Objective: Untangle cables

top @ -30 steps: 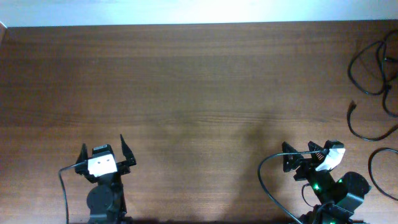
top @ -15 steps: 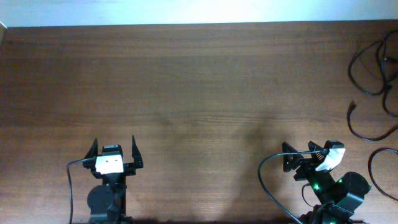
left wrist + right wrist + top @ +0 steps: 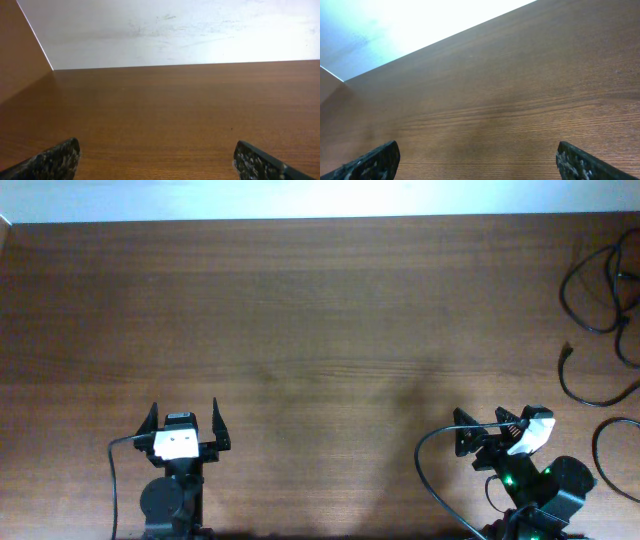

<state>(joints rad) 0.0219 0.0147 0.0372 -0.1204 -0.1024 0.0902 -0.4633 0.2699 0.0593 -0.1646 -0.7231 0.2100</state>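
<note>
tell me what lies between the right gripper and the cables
Nothing: in the overhead view, only bare table separates the right gripper from the cables.

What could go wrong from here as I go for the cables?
1. The cables lie at the far right of the table and run out of the overhead frame. Neither wrist view shows them, so a grasp may start half blind.
2. The left gripper, open, sits far across the table from them and may not reach. The right gripper, also open, might have to work alone.
</note>
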